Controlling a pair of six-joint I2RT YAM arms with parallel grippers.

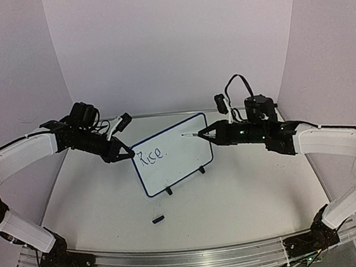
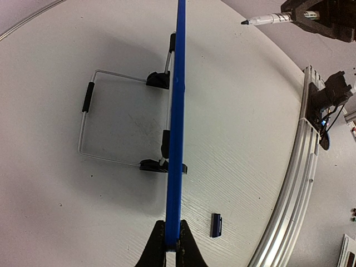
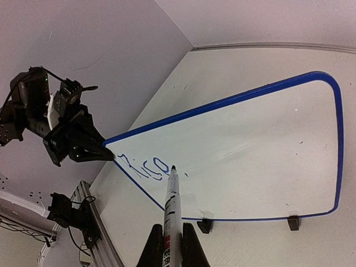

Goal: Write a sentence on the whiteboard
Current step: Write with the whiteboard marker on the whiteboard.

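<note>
The whiteboard (image 1: 175, 162) stands tilted on two black clip feet at the table's middle. It bears the word "Rice" (image 1: 150, 155) near its left edge, also seen in the right wrist view (image 3: 146, 167). My left gripper (image 1: 128, 153) is shut on the board's left edge; in the left wrist view the board is a thin blue line (image 2: 177, 122) between the jaws (image 2: 172, 245). My right gripper (image 1: 211, 132) is shut on a white marker (image 3: 171, 206), its tip (image 3: 173, 167) held just off the board face, right of the word. The marker also shows in the left wrist view (image 2: 267, 19).
A small dark marker cap (image 1: 158, 219) lies on the table in front of the board, also in the left wrist view (image 2: 216, 225). The board's wire stand (image 2: 89, 111) sits behind it. An aluminium rail (image 1: 178, 261) runs along the near edge. Walls enclose the table.
</note>
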